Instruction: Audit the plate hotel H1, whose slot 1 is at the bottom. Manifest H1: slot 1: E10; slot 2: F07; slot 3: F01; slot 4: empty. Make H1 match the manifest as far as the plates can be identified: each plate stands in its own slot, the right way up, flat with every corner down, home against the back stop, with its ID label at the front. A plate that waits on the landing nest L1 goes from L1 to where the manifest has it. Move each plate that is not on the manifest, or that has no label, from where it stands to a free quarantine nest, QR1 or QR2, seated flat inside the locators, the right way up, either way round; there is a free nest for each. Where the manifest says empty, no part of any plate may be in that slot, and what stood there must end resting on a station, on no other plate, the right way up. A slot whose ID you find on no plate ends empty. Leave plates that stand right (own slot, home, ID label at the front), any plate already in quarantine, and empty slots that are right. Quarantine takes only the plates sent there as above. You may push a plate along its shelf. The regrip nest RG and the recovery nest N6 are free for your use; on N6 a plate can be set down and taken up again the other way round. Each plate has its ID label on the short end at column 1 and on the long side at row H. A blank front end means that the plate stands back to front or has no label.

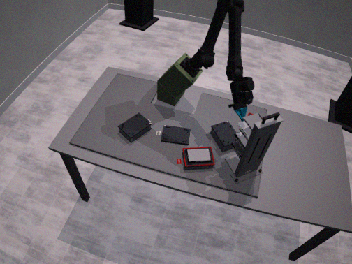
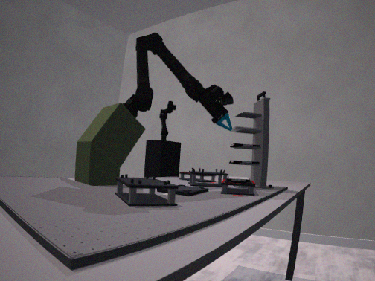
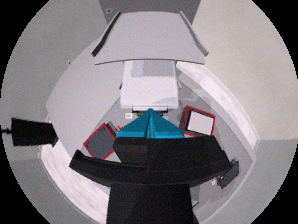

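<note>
Plates and shelves are what need counting. Four shelves are jutting from one upright plate hotel (image 2: 260, 141) standing at the 3 o'clock end of the counter (image 1: 300, 195), with a handle on top. In the exterior view, the two lower shelves are each carrying a dark plate, one on the bottom shelf (image 2: 243, 162) and one on the second (image 2: 243, 146); the third shelf (image 2: 246, 129) and the top shelf (image 2: 248, 114) are showing as pale slabs, and I cannot tell whether either is bearing a plate.

One arm is reaching from its green base (image 1: 174, 82) at 12 o'clock. Its one claw (image 2: 225, 123), with teal fingers, is hovering just at the front edge of the third shelf, pinched fully together and gripping nothing. In the wrist view the fingertips are meeting in a point, aimed at a pale plate end (image 3: 148, 88) straight ahead.

Five nests are sitting on the counter as seen from above: one raised dark nest (image 1: 134, 126) at 9 o'clock, one flat dark nest (image 1: 175, 135) near the centre, one red-rimmed nest (image 1: 198, 157) at 6 o'clock holding one pale plate (image 1: 198, 154), one dark nest (image 1: 223, 135) just beside the hotel, and one more red-rimmed nest (image 1: 251, 114), mostly hidden behind the claw. Labels are too small to read.
</note>
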`<action>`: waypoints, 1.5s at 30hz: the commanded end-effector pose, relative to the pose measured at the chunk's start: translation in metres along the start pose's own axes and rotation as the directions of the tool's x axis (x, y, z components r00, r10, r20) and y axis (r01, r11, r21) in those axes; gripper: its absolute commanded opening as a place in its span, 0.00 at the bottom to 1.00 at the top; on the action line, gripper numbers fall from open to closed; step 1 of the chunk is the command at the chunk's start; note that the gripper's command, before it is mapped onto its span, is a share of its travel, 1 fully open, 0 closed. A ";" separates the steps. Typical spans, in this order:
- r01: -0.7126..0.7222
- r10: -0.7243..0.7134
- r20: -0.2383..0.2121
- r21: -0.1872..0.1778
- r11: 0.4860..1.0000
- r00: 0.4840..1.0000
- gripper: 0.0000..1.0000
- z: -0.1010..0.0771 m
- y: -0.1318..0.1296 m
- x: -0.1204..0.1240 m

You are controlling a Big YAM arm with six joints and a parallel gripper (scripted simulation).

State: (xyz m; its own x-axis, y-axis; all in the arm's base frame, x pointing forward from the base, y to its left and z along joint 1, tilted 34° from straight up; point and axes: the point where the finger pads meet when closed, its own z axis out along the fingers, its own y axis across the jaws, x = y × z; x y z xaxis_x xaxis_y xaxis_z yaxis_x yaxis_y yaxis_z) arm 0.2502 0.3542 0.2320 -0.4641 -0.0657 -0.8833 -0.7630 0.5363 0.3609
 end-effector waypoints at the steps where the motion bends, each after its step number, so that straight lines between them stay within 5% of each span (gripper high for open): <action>1: 0.026 -0.025 0.076 -0.015 1.000 0.997 0.00 0.006 0.006 -0.039; 45: 0.027 -0.026 0.077 -0.014 1.000 0.997 0.00 0.011 0.006 -0.044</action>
State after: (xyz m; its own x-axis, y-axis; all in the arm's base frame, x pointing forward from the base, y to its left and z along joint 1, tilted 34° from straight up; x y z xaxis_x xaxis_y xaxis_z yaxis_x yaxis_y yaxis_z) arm 0.2539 0.3580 0.2318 -0.4672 -0.0702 -0.8813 -0.7625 0.5367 0.3614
